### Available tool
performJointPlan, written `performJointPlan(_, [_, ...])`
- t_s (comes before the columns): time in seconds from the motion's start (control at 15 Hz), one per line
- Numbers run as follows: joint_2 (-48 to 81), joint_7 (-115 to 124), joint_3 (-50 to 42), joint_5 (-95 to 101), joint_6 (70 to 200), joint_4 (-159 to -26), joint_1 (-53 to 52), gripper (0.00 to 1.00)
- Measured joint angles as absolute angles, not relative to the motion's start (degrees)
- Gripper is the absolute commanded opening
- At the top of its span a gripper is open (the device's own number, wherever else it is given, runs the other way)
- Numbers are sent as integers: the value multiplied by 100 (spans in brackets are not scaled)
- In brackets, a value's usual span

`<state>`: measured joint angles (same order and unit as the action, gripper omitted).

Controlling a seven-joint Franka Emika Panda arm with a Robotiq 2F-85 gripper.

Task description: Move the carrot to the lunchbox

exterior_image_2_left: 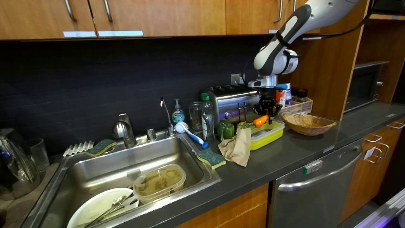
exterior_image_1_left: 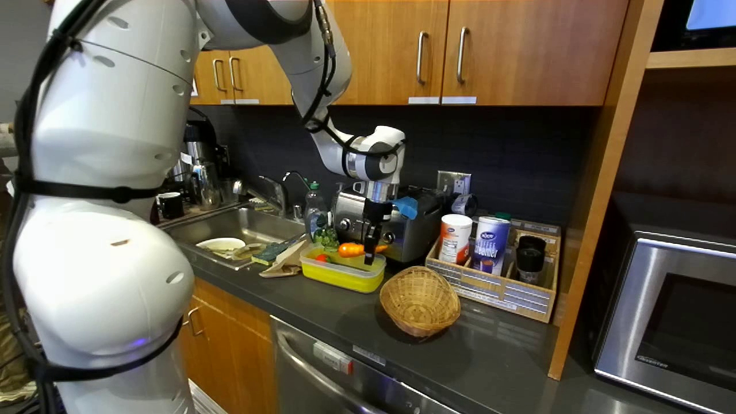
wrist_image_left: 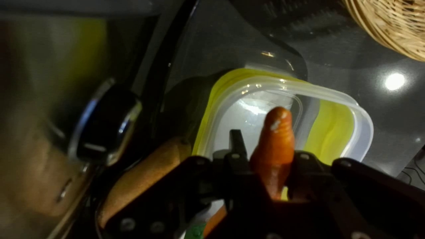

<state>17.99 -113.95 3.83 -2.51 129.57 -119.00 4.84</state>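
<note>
The bright orange carrot (exterior_image_1_left: 352, 250) is held between the black fingers of my gripper (exterior_image_1_left: 372, 244), just over the yellow-green lunchbox (exterior_image_1_left: 343, 278). In an exterior view the carrot (exterior_image_2_left: 260, 121) lies slantwise, with one end toward the paper bag, and the gripper (exterior_image_2_left: 269, 117) points down over the lunchbox (exterior_image_2_left: 267, 139). In the wrist view the carrot tip (wrist_image_left: 277, 139) sticks out between the gripper fingers (wrist_image_left: 270, 159), above the lunchbox (wrist_image_left: 332, 126). The fingers hide the carrot's middle. A small red item (exterior_image_1_left: 322, 258) shows at the lunchbox's near-sink end.
A woven basket (exterior_image_1_left: 420, 302) stands right beside the lunchbox. A steel toaster (exterior_image_2_left: 237, 104) is close behind it. A crumpled paper bag (exterior_image_2_left: 237, 146), a green pepper (exterior_image_2_left: 225, 130) and the sink (exterior_image_2_left: 190, 144) are on one side. A cardboard tray (exterior_image_1_left: 494, 293) with canisters stands beyond the basket.
</note>
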Motion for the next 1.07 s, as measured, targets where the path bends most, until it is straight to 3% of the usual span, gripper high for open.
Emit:
performJointPlan(0.13, [1799, -11395, 383, -251, 12957, -11900, 484, 25])
performJointPlan(0.2, [1799, -11395, 383, -251, 12957, -11900, 484, 50])
performJointPlan(0.4, [1799, -11395, 383, -251, 12957, -11901, 484, 61])
performJointPlan(0.73, [1787, -11395, 383, -251, 12979, -11935, 484, 94])
performJointPlan(0.87, [1778, -11395, 383, -251, 12996, -11955, 484, 100])
performJointPlan(1.07, [1731, -11365, 383, -251, 13037, -12046, 482, 100])
